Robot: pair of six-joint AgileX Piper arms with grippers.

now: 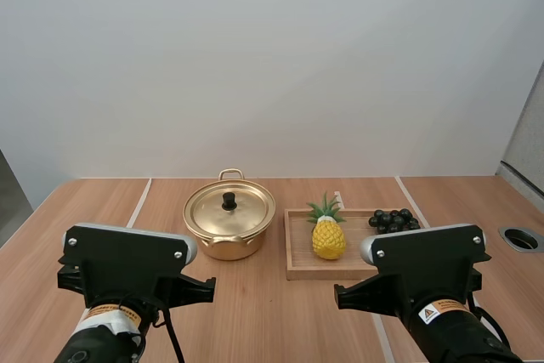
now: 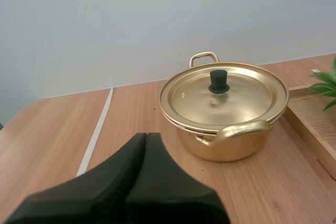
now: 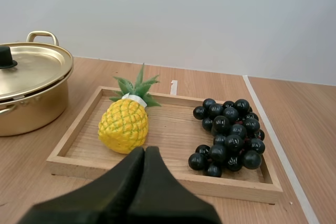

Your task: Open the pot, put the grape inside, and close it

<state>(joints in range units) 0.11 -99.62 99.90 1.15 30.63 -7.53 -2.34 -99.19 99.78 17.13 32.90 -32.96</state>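
A golden pot (image 1: 229, 225) stands mid-table, its lid (image 2: 224, 94) on and topped by a black knob (image 2: 218, 81). To its right a wooden tray (image 1: 297, 257) carries a bunch of dark grapes (image 1: 393, 221) (image 3: 229, 136) at its right end. My left gripper (image 2: 146, 139) is shut on nothing, its fingers together as one wedge, short of the pot on the near side. My right gripper (image 3: 145, 153) is shut too, held near the tray's front rim (image 3: 157, 174), between the pineapple and the grapes. Both arms sit low at the table's near edge.
A yellow toy pineapple (image 1: 328, 233) (image 3: 126, 120) lies in the left half of the tray. A round grommet hole (image 1: 520, 239) sits in the tabletop at the far right. Pale seam lines run across the wooden table.
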